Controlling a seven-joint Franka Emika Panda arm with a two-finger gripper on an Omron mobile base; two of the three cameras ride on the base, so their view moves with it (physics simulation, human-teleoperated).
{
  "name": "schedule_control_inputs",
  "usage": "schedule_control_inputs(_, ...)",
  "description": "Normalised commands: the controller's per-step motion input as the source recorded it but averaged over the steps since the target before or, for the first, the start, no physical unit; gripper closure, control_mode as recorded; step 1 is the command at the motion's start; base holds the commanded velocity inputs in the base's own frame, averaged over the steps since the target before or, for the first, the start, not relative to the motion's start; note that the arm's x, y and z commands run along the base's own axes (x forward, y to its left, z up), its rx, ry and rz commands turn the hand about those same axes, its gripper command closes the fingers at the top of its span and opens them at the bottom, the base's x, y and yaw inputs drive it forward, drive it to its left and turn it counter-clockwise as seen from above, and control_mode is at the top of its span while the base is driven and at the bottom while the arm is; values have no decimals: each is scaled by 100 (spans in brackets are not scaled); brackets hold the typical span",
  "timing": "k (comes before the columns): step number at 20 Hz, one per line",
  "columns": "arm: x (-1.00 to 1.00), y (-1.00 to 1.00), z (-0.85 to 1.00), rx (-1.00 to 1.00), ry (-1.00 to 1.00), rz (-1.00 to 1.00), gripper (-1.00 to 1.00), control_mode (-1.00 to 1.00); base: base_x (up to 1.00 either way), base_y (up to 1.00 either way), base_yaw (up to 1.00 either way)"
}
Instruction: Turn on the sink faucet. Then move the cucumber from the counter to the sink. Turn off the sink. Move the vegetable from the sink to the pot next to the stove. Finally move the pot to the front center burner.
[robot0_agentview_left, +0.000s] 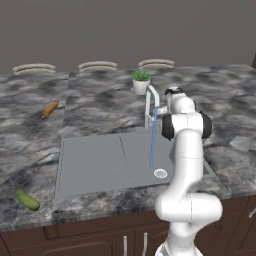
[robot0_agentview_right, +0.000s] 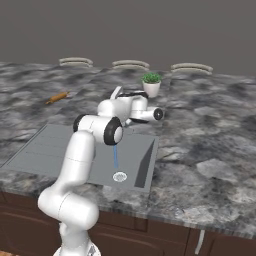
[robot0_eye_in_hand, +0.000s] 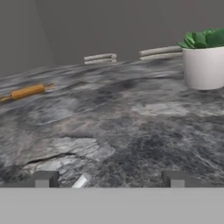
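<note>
Water runs in a thin blue stream (robot0_agentview_left: 152, 142) from the silver sink faucet (robot0_agentview_left: 151, 102) into the grey sink (robot0_agentview_left: 95, 160), near the round drain (robot0_agentview_left: 160, 173). The dark green cucumber (robot0_agentview_left: 27, 199) lies on the counter (robot0_agentview_left: 30, 150) at the front left, outside the basin. My arm (robot0_agentview_left: 187, 125) reaches to the faucet's right side, with the hand close behind it. In the hand view my gripper (robot0_eye_in_hand: 109, 179) is open, its fingertips (robot0_eye_in_hand: 43, 178) wide apart. A small silver tip (robot0_eye_in_hand: 82, 180) of the faucet lever shows between them. Pot and stove are out of view.
A wooden rolling pin (robot0_agentview_left: 50, 109) lies on the counter at the back left. A white pot with a green plant (robot0_agentview_left: 141, 82) stands just behind the faucet. Three curved pale chair backs show behind the counter's far edge. Dark cabinets (robot0_agentview_left: 100, 240) run below the counter.
</note>
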Motion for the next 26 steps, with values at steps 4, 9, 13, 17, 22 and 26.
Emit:
schedule_control_inputs(4, 0, -51, 43, 3, 0, -7, -100, -100, 0, 0, 0)
schedule_control_inputs(9, -2, -48, 64, 0, 0, -4, -100, -100, 0, 0, 0)
schedule_control_inputs(13, -17, -33, 72, 0, 0, -5, -100, -100, 0, 0, 0)
schedule_control_inputs(17, -62, -10, 58, 0, -3, -6, -100, -100, 0, 0, 0)
schedule_control_inputs(22, -94, 0, 57, 0, -9, -6, -100, -100, 0, 0, 0)
schedule_control_inputs(26, -99, 0, 68, 0, -13, -3, -100, -100, 0, 0, 0)
